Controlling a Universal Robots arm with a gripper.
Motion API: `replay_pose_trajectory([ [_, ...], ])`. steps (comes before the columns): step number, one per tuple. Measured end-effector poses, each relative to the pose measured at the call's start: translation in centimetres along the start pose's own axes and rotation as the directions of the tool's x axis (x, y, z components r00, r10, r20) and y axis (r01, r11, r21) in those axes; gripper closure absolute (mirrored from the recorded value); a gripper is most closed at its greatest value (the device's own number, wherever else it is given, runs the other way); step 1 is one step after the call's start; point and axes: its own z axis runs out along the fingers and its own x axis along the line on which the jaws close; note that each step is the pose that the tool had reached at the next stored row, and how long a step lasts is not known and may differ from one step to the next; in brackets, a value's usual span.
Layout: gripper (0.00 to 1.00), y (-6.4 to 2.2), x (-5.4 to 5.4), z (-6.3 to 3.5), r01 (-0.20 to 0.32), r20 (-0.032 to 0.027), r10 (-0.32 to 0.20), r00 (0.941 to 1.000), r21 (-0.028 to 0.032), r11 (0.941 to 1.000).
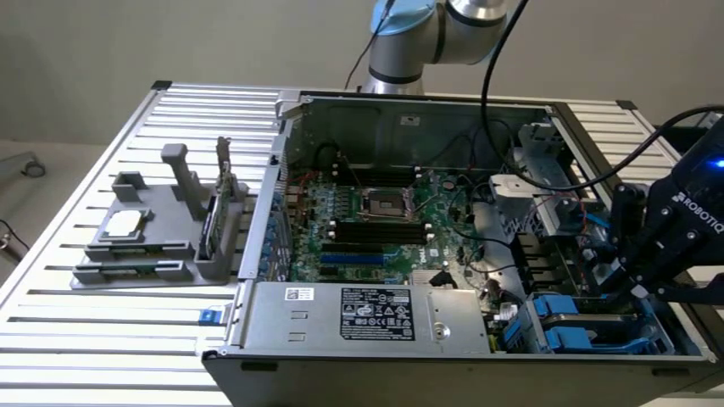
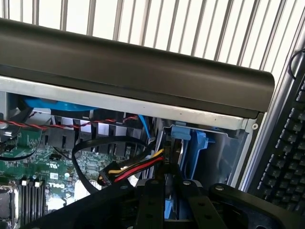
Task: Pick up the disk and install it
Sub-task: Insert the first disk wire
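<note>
Wrist view: gripper [image 2: 167, 191] fingers [image 2: 148, 205] narrow, clamped on thin edge of disk [image 2: 171, 202], blue carrier visible between them, over drive bay [image 2: 190, 143] with blue caddies. Exterior view: gripper [image 1: 636, 284] low at open computer case's [image 1: 396, 110] corner on exterior view's right, above blue caddies [image 1: 565, 318]. Motherboard [image 1: 374, 229] beside; grey fixture [image 1: 158, 246] on slatted table [image 1: 102, 339], well apart.

You've got the open computer case [image 1: 453, 254] lying on the desk [image 1: 102, 331], a parts holder [image 1: 153, 246] well apart toward the exterior view's left. Motherboard [image 1: 362, 229] sits inside the case, power supply [image 1: 368, 315] in front of it. Your gripper [image 1: 636, 284] hangs over the drive bays [image 1: 588, 326] at the exterior view's right.
</note>
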Motion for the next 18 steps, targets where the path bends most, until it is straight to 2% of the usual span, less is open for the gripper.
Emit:
replay_pose_trajectory([
  [6, 0.83, -0.52, -0.06, 0.1, -0.014, -0.0024, 0.014, 0.9999, 0.001, 0.9999],
  [13, 0.83, -0.53, -0.13, 0.16, -0.035, -0.006, 0.035, 0.9994, 0.0022, 0.9994],
  [18, 0.83, -0.52, -0.13, 0.2, -0.042, -0.0093, 0.042, 0.9991, 0.0003, 0.9991],
])
